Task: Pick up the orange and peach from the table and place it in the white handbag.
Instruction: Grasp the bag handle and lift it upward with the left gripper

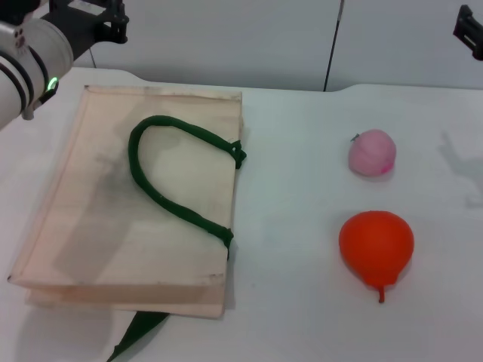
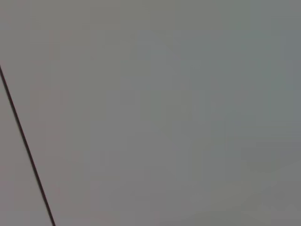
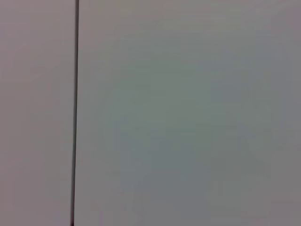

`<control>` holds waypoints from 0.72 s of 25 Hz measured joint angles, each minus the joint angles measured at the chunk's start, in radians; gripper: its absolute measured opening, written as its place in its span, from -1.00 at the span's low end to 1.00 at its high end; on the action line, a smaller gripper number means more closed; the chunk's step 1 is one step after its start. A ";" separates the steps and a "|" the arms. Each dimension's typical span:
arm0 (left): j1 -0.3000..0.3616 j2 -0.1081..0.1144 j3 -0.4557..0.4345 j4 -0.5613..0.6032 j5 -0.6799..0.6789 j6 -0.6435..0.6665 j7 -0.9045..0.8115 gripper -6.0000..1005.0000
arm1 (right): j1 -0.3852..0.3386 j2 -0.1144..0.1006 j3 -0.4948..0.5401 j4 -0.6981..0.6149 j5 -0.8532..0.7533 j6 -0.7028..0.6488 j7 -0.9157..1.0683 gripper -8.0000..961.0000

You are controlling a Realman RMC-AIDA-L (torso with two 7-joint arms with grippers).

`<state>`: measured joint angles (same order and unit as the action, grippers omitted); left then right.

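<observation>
Orange: near right, on table. Peach: just beyond it. Handbag: flat, left. Both grippers raised at far corners, empty. Step: none begun; next, reach orange.

Both wrist views show only a blank grey wall with a dark seam. The left gripper is cut off by the head view's top edge and the right gripper by its right edge, jaws unseen.
</observation>
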<state>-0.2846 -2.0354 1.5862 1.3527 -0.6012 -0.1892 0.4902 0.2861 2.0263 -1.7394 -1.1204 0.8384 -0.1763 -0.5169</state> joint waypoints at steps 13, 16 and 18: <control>0.039 -0.002 0.043 0.002 0.023 0.156 0.005 -0.79 | -0.004 0.003 -0.009 -0.009 -0.003 -0.050 0.000 0.82; 0.041 -0.002 0.043 0.006 0.023 0.158 0.007 -0.78 | -0.005 0.003 -0.011 -0.009 -0.003 -0.053 0.000 0.82; 0.042 -0.002 0.043 0.007 0.023 0.159 0.007 -0.78 | -0.005 0.003 -0.011 -0.009 -0.001 -0.054 0.000 0.82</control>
<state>-0.2428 -2.0372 1.6292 1.3596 -0.5782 -0.0304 0.4968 0.2807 2.0295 -1.7502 -1.1291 0.8370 -0.2298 -0.5170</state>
